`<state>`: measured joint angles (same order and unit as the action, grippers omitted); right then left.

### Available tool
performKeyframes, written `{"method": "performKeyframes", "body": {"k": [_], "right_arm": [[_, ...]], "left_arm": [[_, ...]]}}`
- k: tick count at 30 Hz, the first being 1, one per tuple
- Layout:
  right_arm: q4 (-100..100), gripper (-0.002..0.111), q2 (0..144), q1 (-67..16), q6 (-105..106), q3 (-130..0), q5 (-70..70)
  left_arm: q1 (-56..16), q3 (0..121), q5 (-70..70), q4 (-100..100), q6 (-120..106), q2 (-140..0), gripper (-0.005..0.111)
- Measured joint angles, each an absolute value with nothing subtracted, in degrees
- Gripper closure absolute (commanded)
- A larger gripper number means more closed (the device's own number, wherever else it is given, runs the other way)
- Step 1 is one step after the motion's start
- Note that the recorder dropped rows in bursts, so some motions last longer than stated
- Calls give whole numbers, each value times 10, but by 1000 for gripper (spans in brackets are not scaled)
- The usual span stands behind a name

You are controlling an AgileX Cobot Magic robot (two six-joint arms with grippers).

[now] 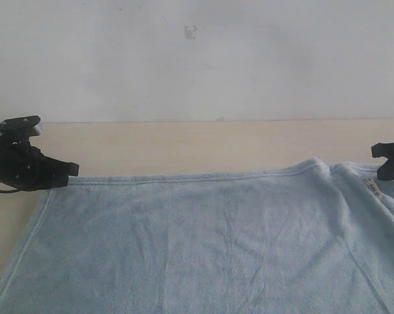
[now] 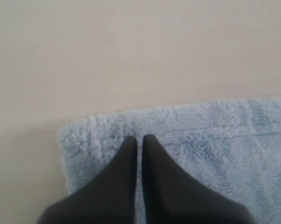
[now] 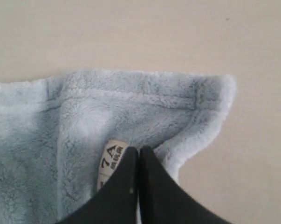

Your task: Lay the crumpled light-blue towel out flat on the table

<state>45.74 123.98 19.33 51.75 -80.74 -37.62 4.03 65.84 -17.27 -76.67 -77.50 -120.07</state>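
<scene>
The light-blue towel (image 1: pixel 216 242) lies spread wide over the pale-beige table (image 1: pixel 183 140), its far hem running nearly straight. My left gripper (image 1: pixel 71 171) sits at the towel's far left corner. In the left wrist view the gripper (image 2: pixel 139 138) is shut, with blue pile (image 2: pixel 215 140) showing in the thin slit between the tips. My right gripper (image 1: pixel 381 171) is at the far right corner, where the cloth is still folded and ridged. In the right wrist view it (image 3: pixel 139 149) is shut on the towel (image 3: pixel 131 112) beside the white tag (image 3: pixel 110 161).
A whitish-grey wall (image 1: pixel 183 59) rises behind the table's far edge. Bare table (image 2: pixel 131 56) stretches beyond the towel's far hem and past the right corner (image 3: pixel 252 163). The towel's near part runs out of the exterior view.
</scene>
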Motion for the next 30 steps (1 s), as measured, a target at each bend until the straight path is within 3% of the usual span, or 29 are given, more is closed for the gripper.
{"method": "performKeyframes", "body": {"k": [22,30], "right_arm": [[195,108,1247,193,260,-806,-292],[297,108,1199,193,297,-806,-280]], "left_arm": [[39,665,-136,-756,-777,-1218,103],[39,719,-290,-772,-777,-1196,103]]}}
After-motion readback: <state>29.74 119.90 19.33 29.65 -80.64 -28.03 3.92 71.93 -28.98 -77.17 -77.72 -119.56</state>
